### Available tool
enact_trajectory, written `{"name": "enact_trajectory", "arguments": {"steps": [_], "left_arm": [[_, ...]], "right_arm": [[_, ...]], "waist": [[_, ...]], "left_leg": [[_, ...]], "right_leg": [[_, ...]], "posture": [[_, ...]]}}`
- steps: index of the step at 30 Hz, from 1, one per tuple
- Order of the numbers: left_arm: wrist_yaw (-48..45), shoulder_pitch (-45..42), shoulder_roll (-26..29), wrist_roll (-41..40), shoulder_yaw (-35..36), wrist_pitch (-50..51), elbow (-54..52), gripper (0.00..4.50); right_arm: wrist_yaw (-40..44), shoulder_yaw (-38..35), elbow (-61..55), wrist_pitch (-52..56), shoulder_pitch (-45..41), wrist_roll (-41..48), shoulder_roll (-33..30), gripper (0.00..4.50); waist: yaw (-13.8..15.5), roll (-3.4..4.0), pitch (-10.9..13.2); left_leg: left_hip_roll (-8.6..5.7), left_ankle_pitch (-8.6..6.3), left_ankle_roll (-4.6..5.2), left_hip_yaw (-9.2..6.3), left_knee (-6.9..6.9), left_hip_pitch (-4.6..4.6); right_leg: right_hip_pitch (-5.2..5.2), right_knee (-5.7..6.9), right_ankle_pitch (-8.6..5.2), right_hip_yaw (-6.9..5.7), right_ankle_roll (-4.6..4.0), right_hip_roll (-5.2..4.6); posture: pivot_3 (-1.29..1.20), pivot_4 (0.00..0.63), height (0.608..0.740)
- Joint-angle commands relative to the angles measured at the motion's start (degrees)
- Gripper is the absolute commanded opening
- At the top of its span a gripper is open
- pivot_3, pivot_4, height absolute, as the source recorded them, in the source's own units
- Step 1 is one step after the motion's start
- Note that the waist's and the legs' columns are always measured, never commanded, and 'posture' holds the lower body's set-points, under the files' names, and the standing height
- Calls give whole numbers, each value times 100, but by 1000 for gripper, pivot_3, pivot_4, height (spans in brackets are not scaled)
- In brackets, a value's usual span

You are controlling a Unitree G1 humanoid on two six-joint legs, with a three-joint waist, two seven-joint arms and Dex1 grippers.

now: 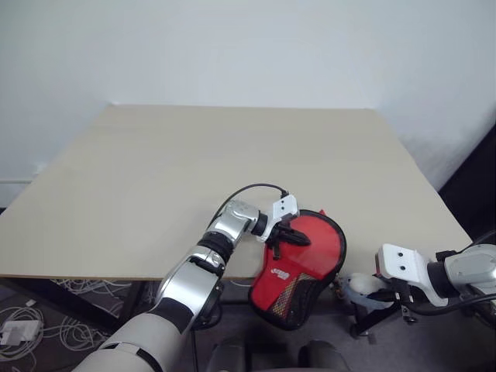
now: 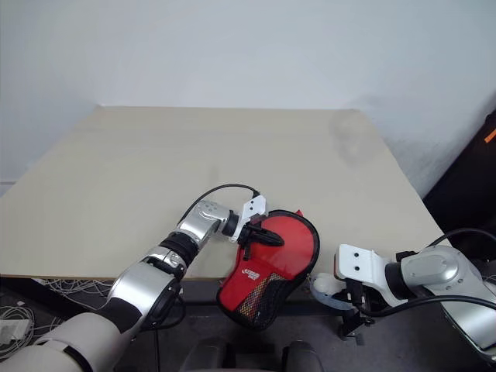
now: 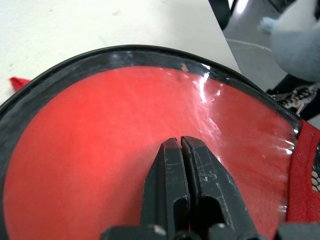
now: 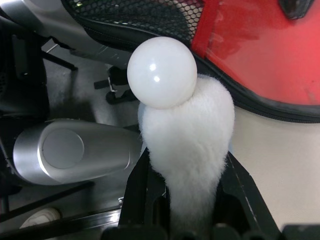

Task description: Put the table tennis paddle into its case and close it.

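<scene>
left gripper [image 3: 180, 142], fingers together, presses the case [image 1: 298, 267] overhanging the desk's [image 1: 194, 178] near edge; right gripper [image 4: 187, 170], clamped on a furry white thing [image 4: 192, 150], should steady the overhang before zipping.

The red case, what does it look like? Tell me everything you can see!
The case is a soft, paddle-shaped pouch, red with black edging, a small white logo and a black mesh panel on its lower part. Its round face looks shiny. It lies at the table's near edge, the mesh end hanging over it. The left claw, shut, rests on its red face.
</scene>
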Motion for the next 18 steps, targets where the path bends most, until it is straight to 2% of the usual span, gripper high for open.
{"name": "enact_trajectory", "arguments": {"steps": [1,6,11,18], "left_arm": [[-56,44,-51,170,-115,-80,173,0],[-63,172,5,243,-170,-257,247,0],[120,307,88,368,-237,-670,366,0],[201,346,124,385,-219,-845,546,0]], "right_arm": [[-117,-85,-37,-67,0,-41,42,458],[-116,-210,-348,-38,377,120,32,458],[43,-554,-1089,94,872,758,109,458],[-142,-553,-1247,349,697,1019,189,458]], "waist": [[0,0,0],[1,-5,-2],[-1,-7,-5],[-2,-22,-13]], "left_leg": [[0,0,0,0,0,0],[0,-1,1,-2,0,0],[1,-1,2,-3,-2,4],[2,-6,8,-8,-3,11]], "right_leg": [[0,0,0,0,0,0],[2,-3,0,-1,0,0],[8,-6,0,-1,0,0],[27,-34,1,-8,1,1]], "posture": [[0,0,740],[0,0,740],[0,0,740],[0,0,740]]}}
